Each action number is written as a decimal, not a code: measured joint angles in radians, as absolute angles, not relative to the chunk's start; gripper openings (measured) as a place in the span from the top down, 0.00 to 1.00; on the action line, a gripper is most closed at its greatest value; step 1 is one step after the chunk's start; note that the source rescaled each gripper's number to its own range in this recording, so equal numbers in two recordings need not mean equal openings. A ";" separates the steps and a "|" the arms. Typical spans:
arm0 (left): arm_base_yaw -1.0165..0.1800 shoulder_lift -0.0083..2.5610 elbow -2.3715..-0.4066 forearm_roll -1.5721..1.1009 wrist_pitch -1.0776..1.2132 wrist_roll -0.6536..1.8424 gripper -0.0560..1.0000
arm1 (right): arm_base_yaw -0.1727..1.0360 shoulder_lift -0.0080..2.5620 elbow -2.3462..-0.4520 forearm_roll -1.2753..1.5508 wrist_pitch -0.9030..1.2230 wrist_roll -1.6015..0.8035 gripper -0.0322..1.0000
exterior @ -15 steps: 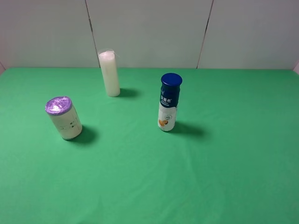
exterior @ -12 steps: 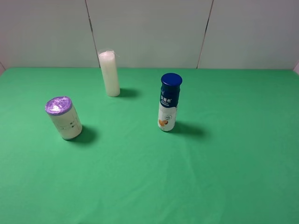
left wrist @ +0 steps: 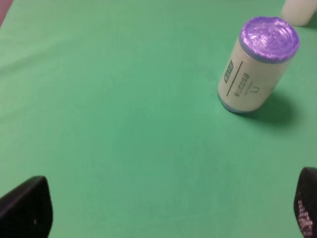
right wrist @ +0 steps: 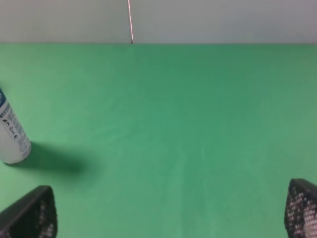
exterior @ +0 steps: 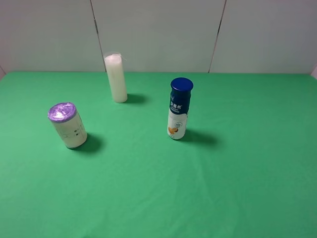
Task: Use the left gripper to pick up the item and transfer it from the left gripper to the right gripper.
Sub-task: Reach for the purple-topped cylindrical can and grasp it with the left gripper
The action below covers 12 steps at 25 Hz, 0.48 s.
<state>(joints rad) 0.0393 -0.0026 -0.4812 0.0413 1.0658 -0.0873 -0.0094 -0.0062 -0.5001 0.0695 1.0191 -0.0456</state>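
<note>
Three items stand on the green cloth. A white can with a purple foil lid stands at the left and also shows in the left wrist view. A tall white cylinder stands at the back. A white bottle with a dark blue cap stands in the middle; its base shows in the right wrist view. My left gripper is open and empty, well short of the can. My right gripper is open and empty, to the right of the bottle. Neither gripper shows in the exterior high view.
A pale panelled wall closes off the back edge of the table. A corner of the tall white cylinder shows at the edge of the left wrist view, behind the can.
</note>
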 joint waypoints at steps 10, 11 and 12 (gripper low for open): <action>0.039 -0.003 -0.481 0.041 1.066 -0.087 0.05 | -0.009 -0.006 -0.500 0.070 1.019 -0.046 0.00; 0.039 -0.003 -0.481 0.041 1.066 -0.087 0.05 | -0.009 -0.006 -0.500 0.070 1.019 -0.046 0.00; 0.039 -0.003 -0.481 0.041 1.066 -0.087 0.05 | -0.009 -0.006 -0.500 0.070 1.019 -0.046 0.00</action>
<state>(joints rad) 0.0393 -0.0026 -0.4812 0.0413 1.0658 -0.0873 -0.0094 -0.0062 -0.5001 0.0695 1.0191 -0.0456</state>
